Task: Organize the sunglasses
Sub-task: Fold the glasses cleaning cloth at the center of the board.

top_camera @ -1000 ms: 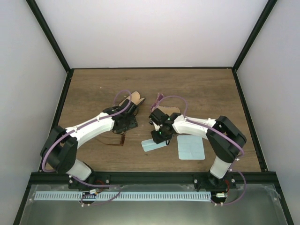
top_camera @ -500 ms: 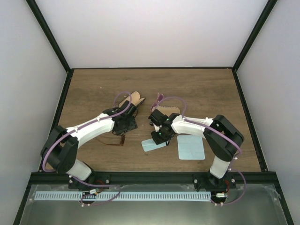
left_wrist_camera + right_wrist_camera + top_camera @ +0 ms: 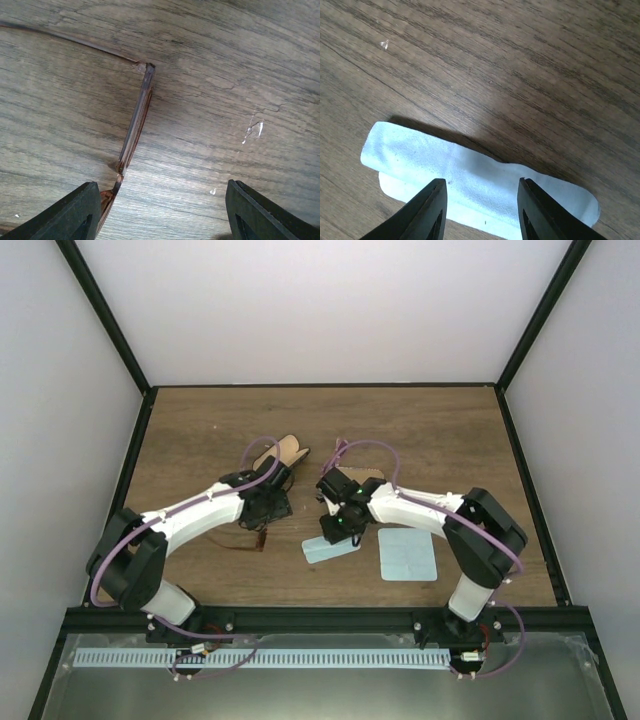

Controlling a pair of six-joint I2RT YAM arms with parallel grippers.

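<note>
The sunglasses (image 3: 136,125) lie on the wooden table, thin reddish-brown frame edge-on with one temple running to the upper left. In the top view they (image 3: 248,539) show just below my left gripper (image 3: 263,518). My left gripper (image 3: 167,212) is open wide and empty; its left finger (image 3: 75,215) is right beside the frame's lower end. My right gripper (image 3: 339,529) hovers over a folded light blue cloth (image 3: 328,549). In the right wrist view it (image 3: 482,212) is open, its fingers over the cloth (image 3: 470,175), holding nothing.
A flat light blue cloth (image 3: 407,554) lies right of the folded one. A tan oval case (image 3: 288,451) lies behind my left gripper, and another tan case (image 3: 362,476) is partly hidden behind my right wrist. Black frame rails edge the table.
Both arms have barely shifted. Nothing was taken hold of or let go.
</note>
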